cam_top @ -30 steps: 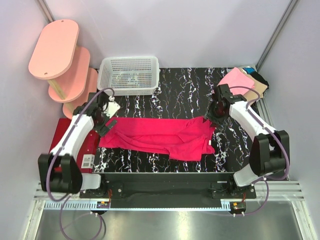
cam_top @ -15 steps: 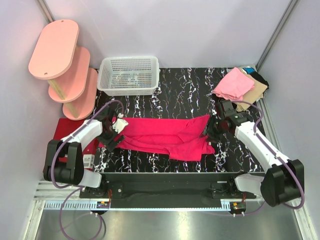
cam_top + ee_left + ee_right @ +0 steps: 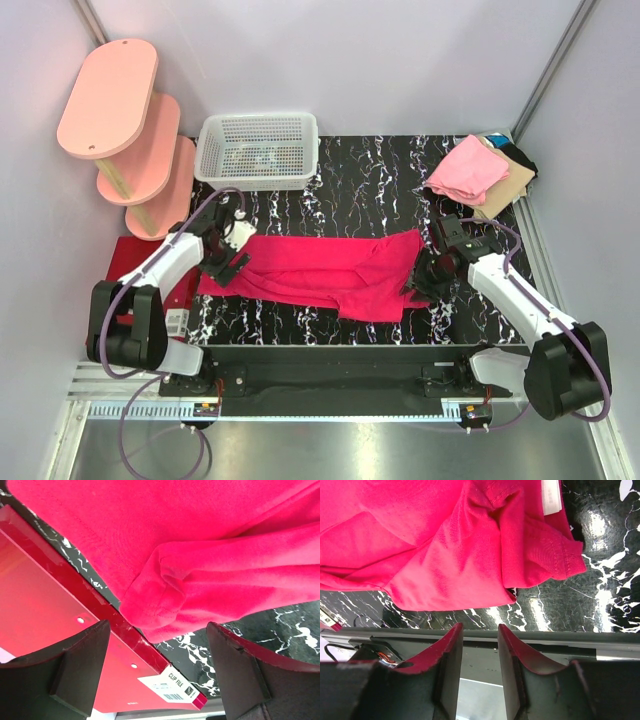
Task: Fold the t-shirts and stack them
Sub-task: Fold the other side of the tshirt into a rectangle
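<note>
Jaws on the left gripper [image 3: 157, 647] stand wide apart with nothing between them. They hang just over the rumpled left end of the magenta shirt [image 3: 320, 270], where the cloth meets the edge of the red file box. On the right gripper [image 3: 480, 635] the jaws are narrow but not shut: only the near edge of the table [image 3: 370, 180] shows through the gap, and no cloth is pinched. That gripper sits at the shirt's right end, beside the bunched sleeve and the white label.

The shirt lies stretched left to right across the middle of the black marbled table. It looks doubled lengthwise into a long band, with its right part lumpy and uneven. A pile of folded shirts [image 3: 470, 172] — light pink on top, tan and dark beneath — rests at the far right corner, well apart from it. A white basket [image 3: 258, 150] stands at the far edge.

The step in hand seems to be the folding of the magenta shirt, about midway, with each arm posted at one end. The next move probably calls for both grippers to come down and pinch through all the layers at their ends, then bring the ends together evenly. The left one should take cloth only — not the box's lip — and the crumpled right side may need flattening first.
</note>
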You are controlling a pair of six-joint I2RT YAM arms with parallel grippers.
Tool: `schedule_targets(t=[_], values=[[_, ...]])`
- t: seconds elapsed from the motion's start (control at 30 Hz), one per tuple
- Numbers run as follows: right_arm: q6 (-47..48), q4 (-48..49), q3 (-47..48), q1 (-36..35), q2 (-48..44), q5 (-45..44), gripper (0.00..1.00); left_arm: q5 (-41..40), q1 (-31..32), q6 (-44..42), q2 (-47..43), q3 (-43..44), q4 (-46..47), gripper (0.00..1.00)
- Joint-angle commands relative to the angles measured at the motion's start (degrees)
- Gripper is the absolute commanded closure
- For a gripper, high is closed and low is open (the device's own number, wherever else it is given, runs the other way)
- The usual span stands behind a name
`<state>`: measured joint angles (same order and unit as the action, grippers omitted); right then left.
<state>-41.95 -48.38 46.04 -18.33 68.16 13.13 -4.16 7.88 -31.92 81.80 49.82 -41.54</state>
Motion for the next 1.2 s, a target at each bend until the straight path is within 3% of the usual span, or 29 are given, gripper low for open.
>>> schedule_targets(t=[0.0, 0.33, 0.8, 1.0, 1.17], values=[[0.73, 0.21, 0.80, -0.48, 0.04, 0.23, 0.62, 1.79, 0.38, 1.95, -3.14, -1.04, -0.12, 0.19], [0.56, 0.30, -0.78, -0.57, -0.92, 0.23, 0.79, 2.67, 2.58, 4.59, -6.39, -5.09, 0.05, 0.31], [0.47, -0.66, -1.04, -0.57, -2.95, 0.67, 0.81, -2.34, 2.32, 4.06, -0.42, -6.67, 6.99, 0.36], [0.65, -0.75, -1.74, -0.57, -3.03, 0.76, 0.82, -2.69, 1.53, 3.36, 0.82, -5.70, 7.61, 0.52], [0.73, -0.75, -2.18, -0.57, -2.95, 0.67, 0.82, -3.04, 0.30, 2.31, -0.06, -4.39, 6.12, 0.56]])
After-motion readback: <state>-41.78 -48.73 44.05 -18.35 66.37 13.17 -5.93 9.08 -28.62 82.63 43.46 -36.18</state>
